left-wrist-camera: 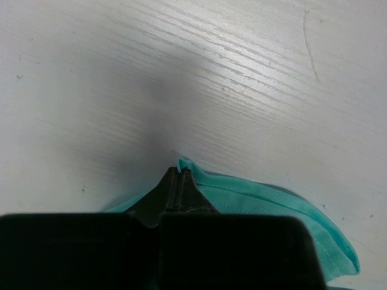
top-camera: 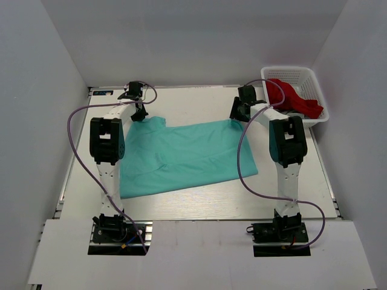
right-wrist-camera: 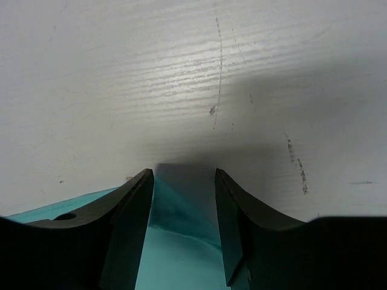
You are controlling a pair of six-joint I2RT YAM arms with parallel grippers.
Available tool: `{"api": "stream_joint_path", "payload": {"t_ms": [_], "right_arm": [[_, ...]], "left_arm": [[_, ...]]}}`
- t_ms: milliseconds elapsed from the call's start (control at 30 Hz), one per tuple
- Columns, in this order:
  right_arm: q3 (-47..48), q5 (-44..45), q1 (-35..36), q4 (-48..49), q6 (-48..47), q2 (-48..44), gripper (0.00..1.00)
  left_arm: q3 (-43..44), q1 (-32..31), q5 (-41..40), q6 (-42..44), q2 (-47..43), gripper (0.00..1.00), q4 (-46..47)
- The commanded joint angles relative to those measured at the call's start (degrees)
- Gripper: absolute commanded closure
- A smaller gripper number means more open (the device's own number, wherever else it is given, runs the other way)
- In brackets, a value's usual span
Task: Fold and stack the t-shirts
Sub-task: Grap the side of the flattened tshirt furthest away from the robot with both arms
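Here's the teal t-shirt (top-camera: 187,157), spread mostly flat across the middle of the table (top-camera: 199,96), one loose crease running through it, already folded in half lengthwise. Both arms are reaching to its far edge. Left tool (top-camera: 139,115) is down at the far left corner, and the wrist view shows it clenched tight, jaws together with the hemmed edge of the teal cloth pinched right at the tips. Over on the other side, right tool (right-wrist-camera: 184,181) sits at the far right corner, jaws standing apart, a point of teal cloth lying between them but not gripped; neither finger (right-wrist-camera: 136,205) looks pressed into it. So that's one corner taken and the other lined up, not secured.

And the red t-shirt (top-camera: 296,96)? Bunched up in the white basket (top-camera: 314,75) at the far right of the table, untouched by either arm.

By my reading this is early days: the next fold is only being set up, the red shirt needs fetching, flattening and folding, and nothing is stacked.
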Motion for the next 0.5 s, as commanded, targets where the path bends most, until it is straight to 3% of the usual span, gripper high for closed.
{"api": "stream_joint_path", "payload": {"t_ms": [0, 233, 467], "right_arm": [[4.8, -1.0, 0.0, -2.4, -0.2, 2.0, 0.48], [4.3, -2.1, 0.9, -2.0, -2.8, 3.5, 0.45], [-3.4, 4.7, 1.3, -1.2, -3.1, -0.1, 0.59]], "left_arm": [[-1.6, -0.3, 2.1, -0.3, -2.9, 1.00, -1.8], [-1.0, -0.3, 2.7, -0.3, -2.3, 1.00, -1.8], [-1.0, -0.3, 2.7, -0.3, -2.3, 1.00, -1.8]]}}
